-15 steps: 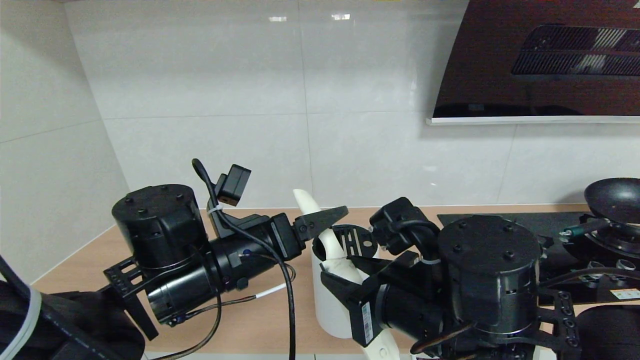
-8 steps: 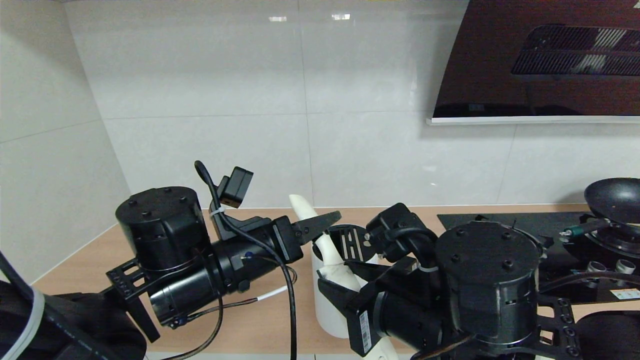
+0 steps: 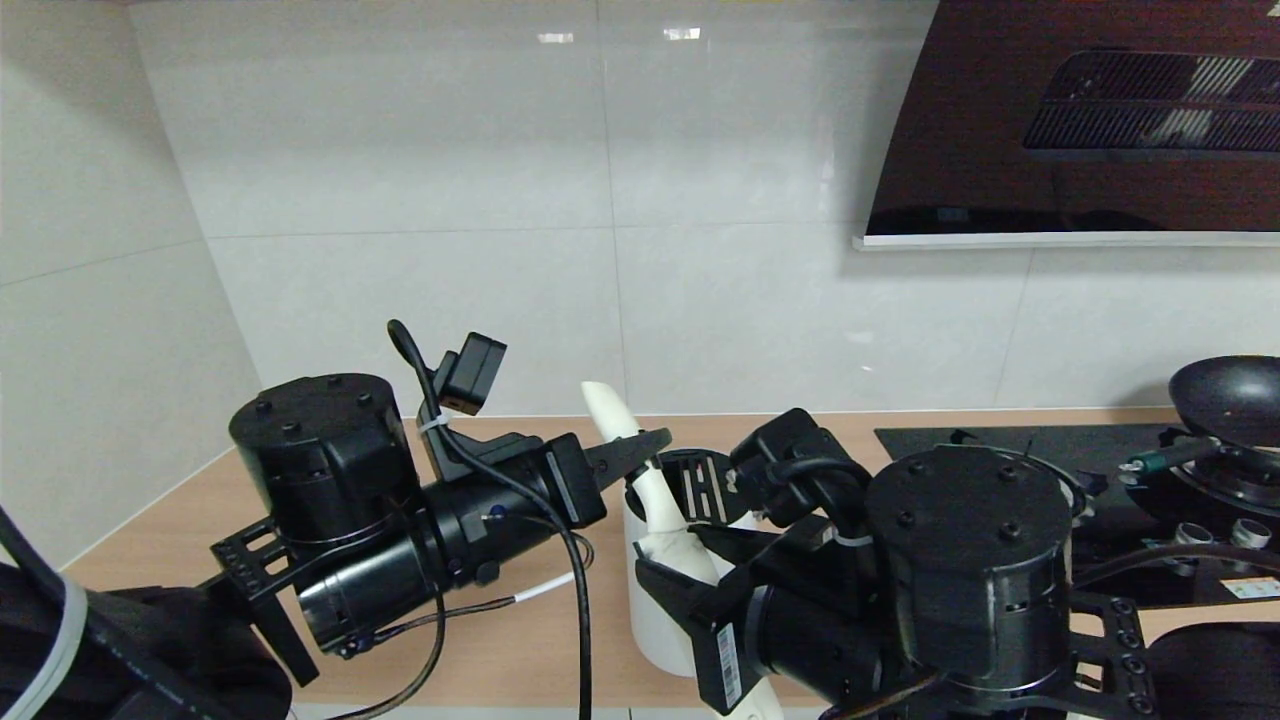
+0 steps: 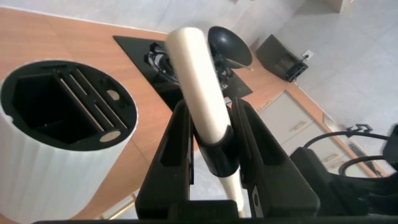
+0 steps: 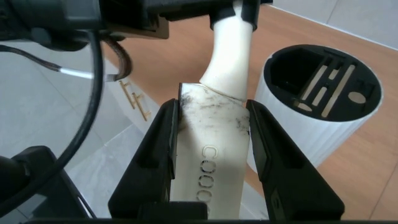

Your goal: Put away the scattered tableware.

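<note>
A white utensil (image 3: pixel 607 410) with a round cream handle (image 4: pixel 196 74) and a flat, smudged white blade (image 5: pixel 214 134) hangs tilted just above a white ribbed holder (image 3: pixel 655 620) with a black slotted top (image 4: pixel 59 102). My left gripper (image 3: pixel 640 450) is shut on the handle (image 4: pixel 210 106). My right gripper (image 3: pixel 685 560) is shut on the blade (image 5: pixel 214 115), its fingers (image 5: pixel 161 143) pressed on both edges. The holder (image 5: pixel 323 99) stands on the wooden counter beside both grippers.
A black cooktop (image 3: pixel 1000 440) with a dark pan (image 3: pixel 1225 395) sits at the right of the counter (image 3: pixel 520 640). A dark range hood (image 3: pixel 1080 120) hangs above it. White tiled walls close off the back and left.
My left gripper, open before, has closed on the utensil's handle; my right gripper still holds the blade.
</note>
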